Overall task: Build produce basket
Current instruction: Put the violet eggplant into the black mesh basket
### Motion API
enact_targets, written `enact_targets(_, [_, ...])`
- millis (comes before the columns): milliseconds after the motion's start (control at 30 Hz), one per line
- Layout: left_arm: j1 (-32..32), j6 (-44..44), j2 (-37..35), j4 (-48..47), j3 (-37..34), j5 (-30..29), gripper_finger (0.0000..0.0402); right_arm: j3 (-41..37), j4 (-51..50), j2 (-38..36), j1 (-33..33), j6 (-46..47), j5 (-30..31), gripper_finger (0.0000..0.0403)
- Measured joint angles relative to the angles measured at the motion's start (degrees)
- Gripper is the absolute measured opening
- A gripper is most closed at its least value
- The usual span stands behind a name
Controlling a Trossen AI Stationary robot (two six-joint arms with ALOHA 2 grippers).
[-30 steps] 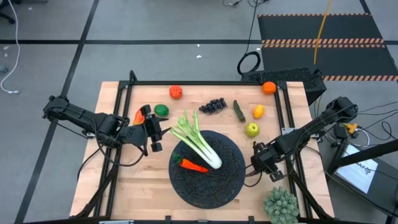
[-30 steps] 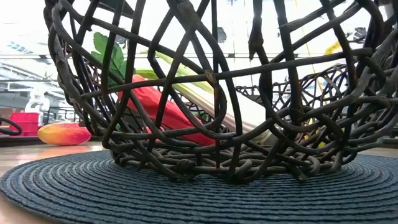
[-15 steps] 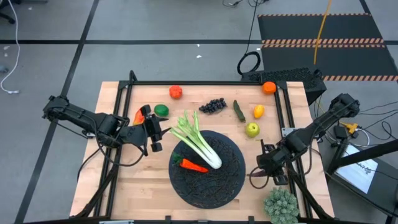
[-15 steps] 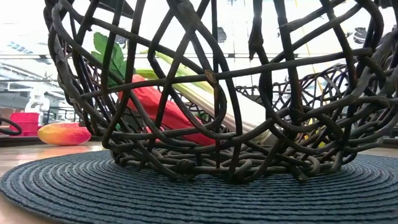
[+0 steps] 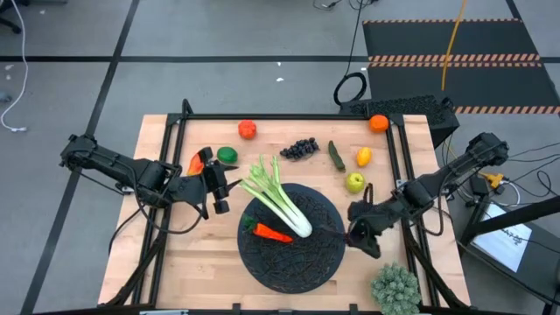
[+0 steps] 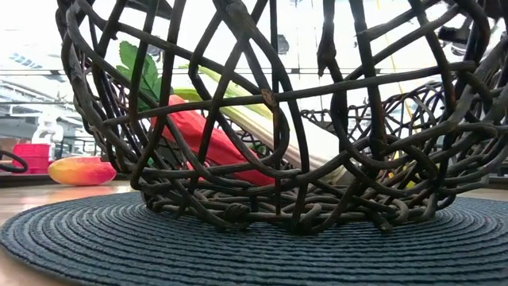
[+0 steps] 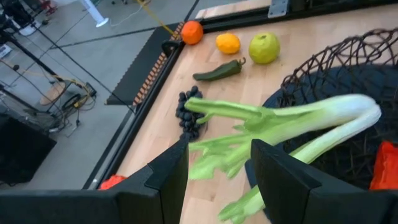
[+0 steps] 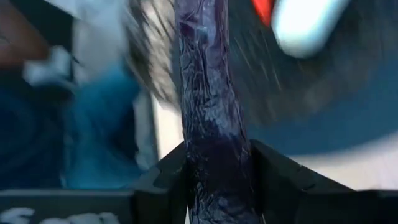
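We hold the purple eggplant [image 8: 208,124] tight in our right gripper [image 5: 357,234] at the right edge of the basket [image 5: 332,254] — next we should lift it over the rim and let go — while our left gripper [image 5: 217,185] waits open on the left.

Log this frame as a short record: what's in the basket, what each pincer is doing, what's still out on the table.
basket contents: leek, its leaves over the rim; carrot
basket: black woven dish, mid-table
right pincer: at the basket's right rim, shut on the eggplant
left pincer: open, left of the basket, holding nothing
outside, far side: tomato, lime, grapes, pickle, green apple
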Motion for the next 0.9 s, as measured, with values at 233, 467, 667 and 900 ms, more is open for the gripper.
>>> enact_targets(233, [0.0,2.5,0.0,3.6,0.0,2.4,0.0177,1.9,6.5,0.4,-4.1,-5.7,3.1,0.0139])
enact_targets(467, [0.0,2.2,0.0,3.6,0.0,2.4,0.0177,11.2,3.4,6.8,-9.2,-17.0,4.4,0.0139])
enact_targets(667, [0.0,2.2,0.0,3.4,0.0,2.4,0.0177,21.1,-6.2,15.7,-12.5,-22.0,4.1,0.0139])
enact_targets(900, [0.0,2.1,0.0,3.1,0.0,2.4,0.0177,24.2,-7.6,23.1,-13.0,-24.1,2.2,0.0139])
